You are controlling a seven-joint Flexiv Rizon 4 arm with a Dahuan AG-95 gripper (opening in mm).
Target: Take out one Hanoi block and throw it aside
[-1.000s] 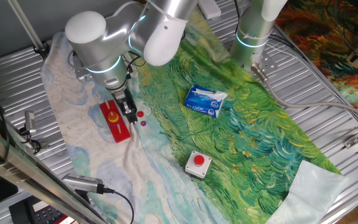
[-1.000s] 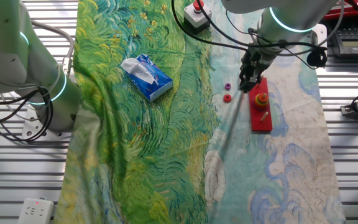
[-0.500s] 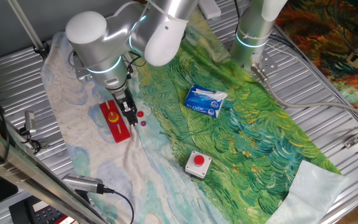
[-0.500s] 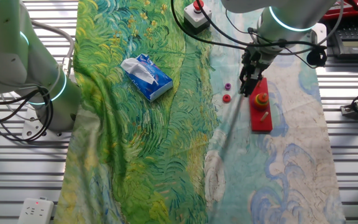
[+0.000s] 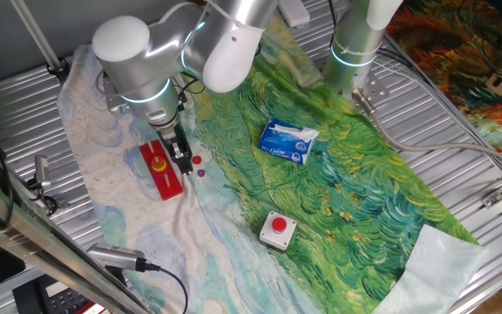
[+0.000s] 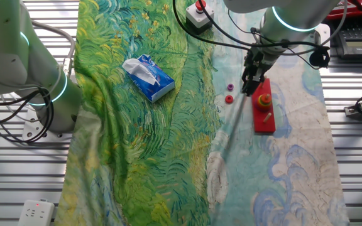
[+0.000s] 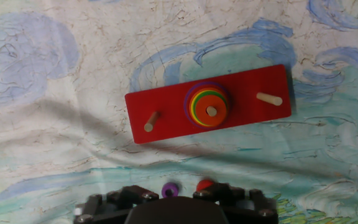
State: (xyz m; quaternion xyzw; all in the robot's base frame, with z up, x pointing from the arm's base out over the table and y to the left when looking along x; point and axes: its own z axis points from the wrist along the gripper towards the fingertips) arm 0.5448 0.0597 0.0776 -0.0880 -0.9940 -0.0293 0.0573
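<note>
Nothing is seen to have moved since the earlier frames; the claw [image 6: 251, 88] is held low beside the red base board [image 6: 263, 105].

The Hanoi block [image 6: 229, 98], a tiny red disc, is seen lying on the cloth-covered desk [image 6: 294, 176] just beside a purple piece [image 6: 230, 87], near the board's edge. Stacked rings [image 7: 208, 106] are carried on the board's middle peg. The claw is open. A tissue pack [image 5: 288, 141] bears writing, but what it says cannot be told.

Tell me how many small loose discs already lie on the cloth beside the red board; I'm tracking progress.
2: a tiny red round disc and a tiny purple ring, both just off the red rectangular base board. Others stay stacked on its middle peg.
</note>
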